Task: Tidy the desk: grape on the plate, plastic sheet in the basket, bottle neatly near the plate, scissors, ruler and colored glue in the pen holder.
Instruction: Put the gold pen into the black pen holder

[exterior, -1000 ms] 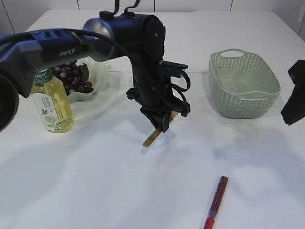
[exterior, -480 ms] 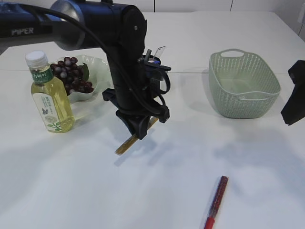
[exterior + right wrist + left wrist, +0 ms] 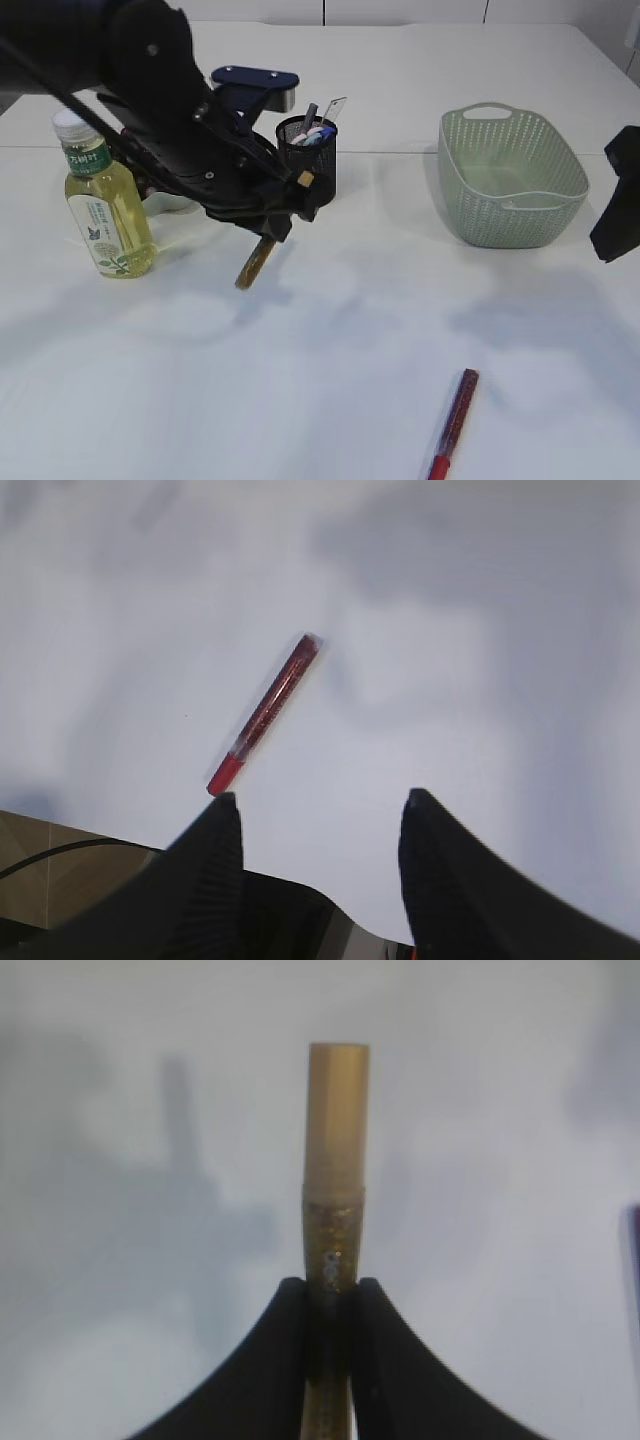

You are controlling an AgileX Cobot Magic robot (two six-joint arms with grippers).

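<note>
Exterior view: the left claw (image 3: 268, 232) carries the gold glitter glue tube (image 3: 254, 265) near the black mesh pen holder (image 3: 307, 150); tilted, it may hit the rim.

Left wrist view: the jaws pinch the tube partway along its length.

Right wrist view: the right claw (image 3: 318, 810), wide and empty, hangs above the red glitter glue tube (image 3: 265, 713) on the white worktop (image 3: 480, 660).

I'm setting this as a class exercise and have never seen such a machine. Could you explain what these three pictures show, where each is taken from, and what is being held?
It is a robot with two arms. One picture looks at the table from outside; the other two come from cameras on each wrist. The left tool is closed on a gold glue pen, held above the table beside the black pen holder. The right tool is open and empty above a red glue pen. Also there: a bottle and a green basket.
</note>
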